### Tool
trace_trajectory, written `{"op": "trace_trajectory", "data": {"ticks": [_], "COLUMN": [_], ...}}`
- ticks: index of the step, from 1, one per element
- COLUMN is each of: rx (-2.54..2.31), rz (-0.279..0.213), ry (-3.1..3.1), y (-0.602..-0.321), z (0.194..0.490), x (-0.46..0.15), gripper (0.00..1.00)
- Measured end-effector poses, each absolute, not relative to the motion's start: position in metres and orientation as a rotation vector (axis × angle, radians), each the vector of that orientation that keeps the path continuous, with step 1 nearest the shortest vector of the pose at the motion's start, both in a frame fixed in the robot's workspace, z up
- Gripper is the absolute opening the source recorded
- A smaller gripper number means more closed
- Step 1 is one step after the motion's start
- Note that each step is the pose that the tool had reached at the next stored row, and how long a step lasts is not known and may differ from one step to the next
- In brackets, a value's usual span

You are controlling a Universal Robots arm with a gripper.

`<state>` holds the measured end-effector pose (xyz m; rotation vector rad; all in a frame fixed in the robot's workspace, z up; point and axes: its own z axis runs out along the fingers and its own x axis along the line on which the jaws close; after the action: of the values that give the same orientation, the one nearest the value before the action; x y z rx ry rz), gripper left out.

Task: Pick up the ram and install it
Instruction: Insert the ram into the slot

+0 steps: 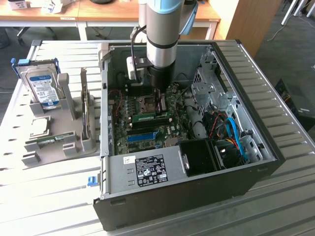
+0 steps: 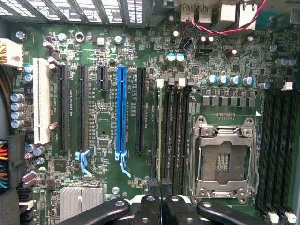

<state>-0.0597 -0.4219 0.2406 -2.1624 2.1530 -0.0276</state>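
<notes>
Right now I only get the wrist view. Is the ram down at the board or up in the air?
Observer: Down at the board. The ram stands on edge, level, along a slot, with the end effector closed on its top edge.
Operator: Any other stick around?
Observer: Yes. A second green stick lies in the gray fixture outside the case, on the exterior view's left.
Operator: Anything else in that fixture?
Observer: A hard drive, standing upright.
</notes>
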Motion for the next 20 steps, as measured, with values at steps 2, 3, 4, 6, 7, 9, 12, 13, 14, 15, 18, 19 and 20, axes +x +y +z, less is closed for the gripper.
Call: {"op": "trace_trajectory", "data": {"ticks": [2,3,4,6,7,9,12,13,14,15,18,19,20], "rx": [-2.156,-2.153,-2.151,-2.142,-2.135,-2.125,-2.122,-2.122,-2.122,-2.124,-2.135,-2.138,-2.141], "rz": [-0.028,-0.028,-0.028,-0.029,-0.029,-0.030,-0.030,-0.030,-0.030,-0.030,-0.029,-0.029,-0.029], "ry": [2.160,2.162,2.165,2.173,2.180,2.191,2.193,2.193,2.193,2.192,2.181,2.177,2.174], "y": [-0.4219,-0.4219,-0.4219,-0.4218,-0.4218,-0.4219,-0.4219,-0.4219,-0.4219,-0.4219,-0.4218,-0.4218,-0.4218], "z": [0.2403,0.2400,0.2398,0.2390,0.2387,0.2384,0.2382,0.2382,0.2382,0.2382,0.2382,0.2382,0.2382], "x": [-0.0597,-0.0597,-0.0598,-0.0597,-0.0597,-0.0598,-0.0598,-0.0598,-0.0598,-0.0598,-0.0598,-0.0598,-0.0598], "gripper": [0.12,0.12,0.12,0.12,0.12,0.12,0.12,0.12,0.12,0.12,0.12,0.12,0.12]}}
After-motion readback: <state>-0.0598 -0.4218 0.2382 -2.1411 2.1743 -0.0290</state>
